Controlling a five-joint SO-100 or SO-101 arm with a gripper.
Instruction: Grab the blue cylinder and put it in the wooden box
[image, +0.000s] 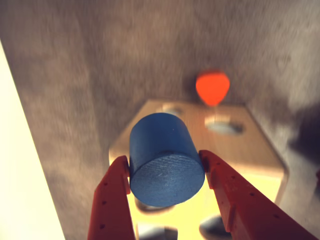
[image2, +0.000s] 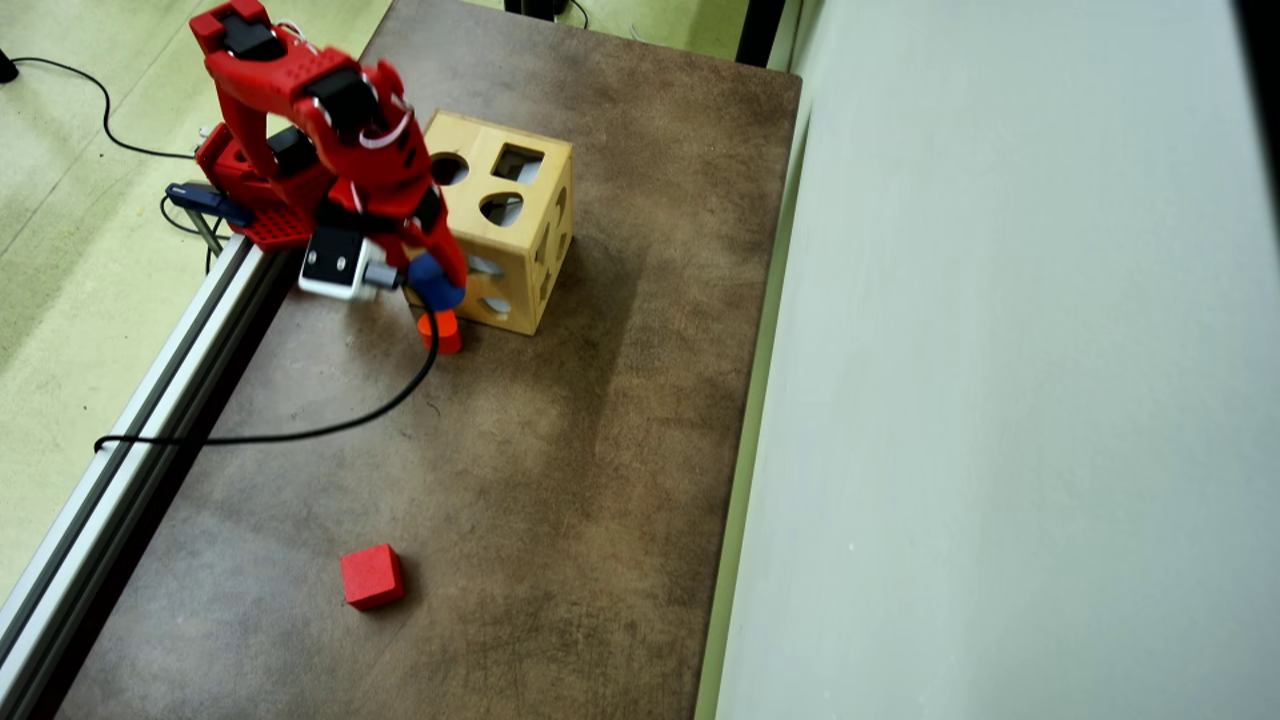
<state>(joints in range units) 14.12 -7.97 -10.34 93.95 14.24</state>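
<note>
In the wrist view, the gripper pinches the blue cylinder between its two red fingers, above the wooden box; a red-orange rounded block lies beyond the box.

In the overhead view, the blue cylinder hangs in the gripper at the wooden box's near left corner, just above the red-orange block. A red cube sits well apart from the box.

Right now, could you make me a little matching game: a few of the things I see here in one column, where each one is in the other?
Things:
1. blue cylinder
2. wooden box
3. red cube
4. red-orange rounded block

Places:
A. alone on the brown table, far from the arm
B. clamped between the red fingers
C. on the table against the box's lower corner
D. beside the arm's base, shaped holes in its faces

Pairs: 1-B, 2-D, 3-A, 4-C
</note>
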